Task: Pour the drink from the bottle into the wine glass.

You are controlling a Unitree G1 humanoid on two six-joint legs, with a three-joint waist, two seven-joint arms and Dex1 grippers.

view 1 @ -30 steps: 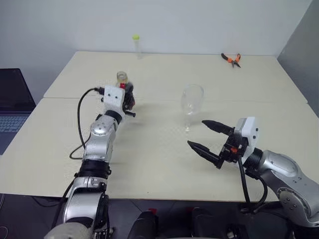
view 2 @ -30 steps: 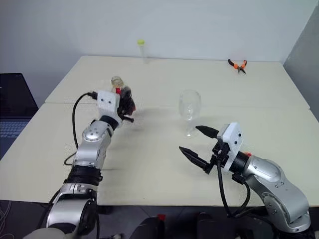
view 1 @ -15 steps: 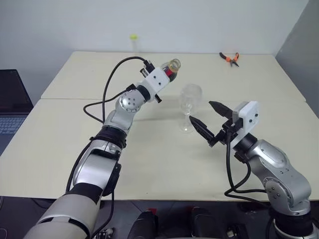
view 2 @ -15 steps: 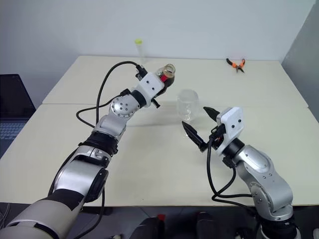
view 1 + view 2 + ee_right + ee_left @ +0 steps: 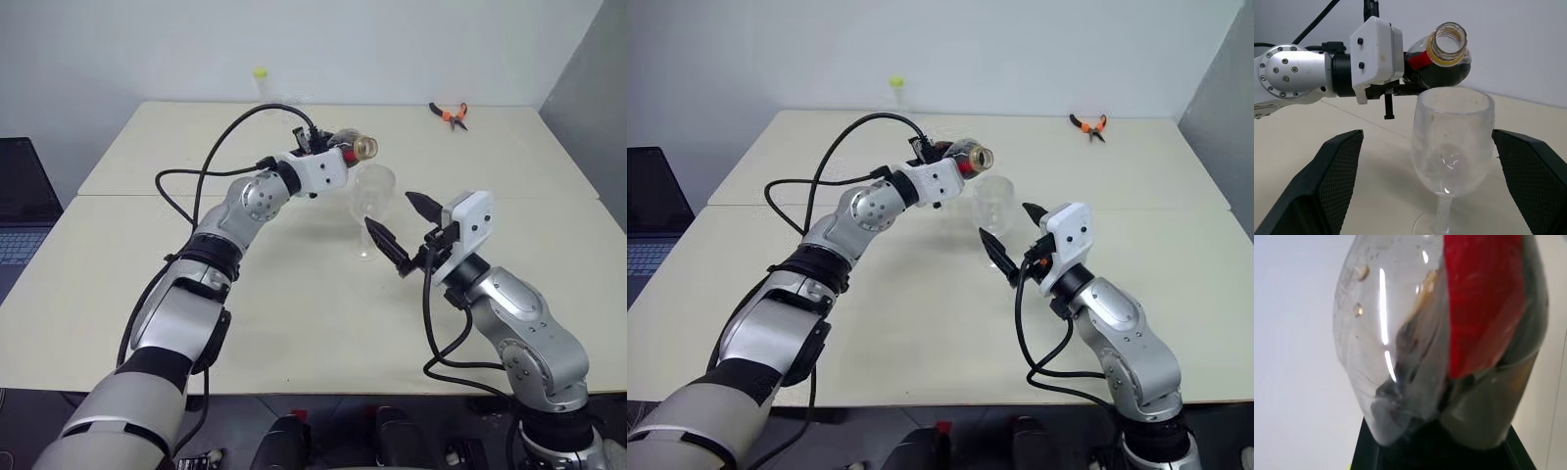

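1 bottle [image 5: 1437, 61] clamped in L gripper [image 5: 345, 163]; 1 wine glass [image 5: 1452, 134] just ahead of wide-open R gripper [image 5: 402, 230] fingers.

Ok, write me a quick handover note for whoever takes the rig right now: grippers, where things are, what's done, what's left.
Left gripper: shut on the small clear bulbous plastic bottle with the red label, uncapped, tipped on its side, mouth just above the rim of the clear stemmed wine glass.
Right gripper: open, fingertips just short of the glass, not touching.
Glass stands upright on the beige table, empty.
Dark brown drink is all in the bottle.
Left: tip further, pour.
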